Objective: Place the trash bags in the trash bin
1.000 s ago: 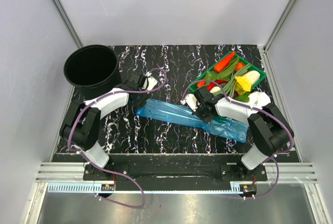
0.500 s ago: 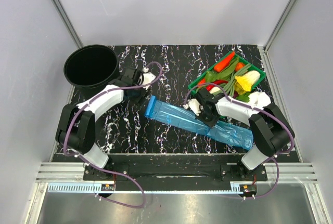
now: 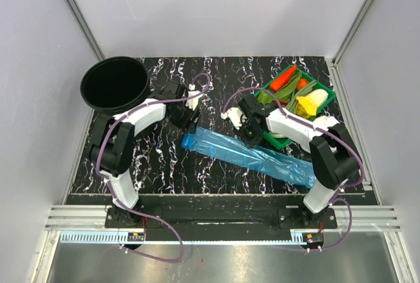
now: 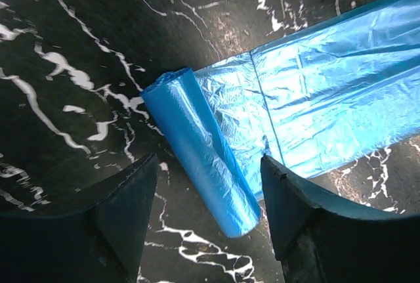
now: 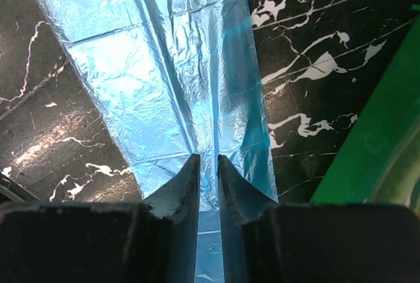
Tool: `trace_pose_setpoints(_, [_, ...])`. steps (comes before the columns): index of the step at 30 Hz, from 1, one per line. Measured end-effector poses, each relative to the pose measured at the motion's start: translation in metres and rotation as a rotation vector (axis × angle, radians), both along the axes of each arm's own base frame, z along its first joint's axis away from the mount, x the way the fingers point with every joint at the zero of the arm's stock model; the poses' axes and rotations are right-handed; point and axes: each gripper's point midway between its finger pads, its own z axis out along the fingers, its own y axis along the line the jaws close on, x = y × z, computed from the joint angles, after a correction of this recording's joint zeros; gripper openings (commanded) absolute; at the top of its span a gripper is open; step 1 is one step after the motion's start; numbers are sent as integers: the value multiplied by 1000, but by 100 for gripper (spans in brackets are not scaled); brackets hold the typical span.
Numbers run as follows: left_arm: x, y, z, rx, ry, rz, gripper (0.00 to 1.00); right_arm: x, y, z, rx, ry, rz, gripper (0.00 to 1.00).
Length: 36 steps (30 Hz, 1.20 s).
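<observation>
The trash bags are one long blue film strip point(image 3: 262, 158) lying flat across the table, its left end rolled into a tube point(image 4: 197, 142). My left gripper point(image 3: 188, 120) hovers just above that rolled end, open, with the tube's near tip between the two fingers point(image 4: 131, 191) and touching neither. My right gripper point(image 3: 248, 136) stands over the strip's middle, its jaws point(image 5: 209, 160) only a narrow gap apart. Creases in the film point(image 5: 164, 66) run toward that gap. The black trash bin point(image 3: 115, 85) stands upright at the far left corner, away from both grippers.
A green tray point(image 3: 296, 94) of vegetables sits at the far right, its wall point(image 5: 387, 145) close beside my right gripper. The black marbled table point(image 3: 216, 79) ends at grey walls on three sides.
My left gripper swung right and toward the bag's rolled end. My right gripper shifted up and left, dragging the strip, and its jaws have parted a little from shut.
</observation>
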Motion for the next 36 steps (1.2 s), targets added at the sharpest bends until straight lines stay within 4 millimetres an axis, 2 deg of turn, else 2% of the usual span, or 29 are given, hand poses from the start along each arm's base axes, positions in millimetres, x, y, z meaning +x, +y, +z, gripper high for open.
trace_pose_setpoints(5, [-8, -1, -34, 17, 99, 2, 68, -3, 2, -8, 1, 29, 4, 21])
trace_pose_setpoints(18, [10, -11, -34, -16, 85, 20, 67, -12, 8, -17, 38, 80, 8, 22])
trace_pose_setpoints(24, [24, -17, -35, -20, 79, 37, 62, -13, 9, -20, 40, 87, 10, 22])
trace_pose_setpoints(36, [26, -15, -37, 5, 75, 65, 66, -12, 10, -19, 45, 86, 12, 22])
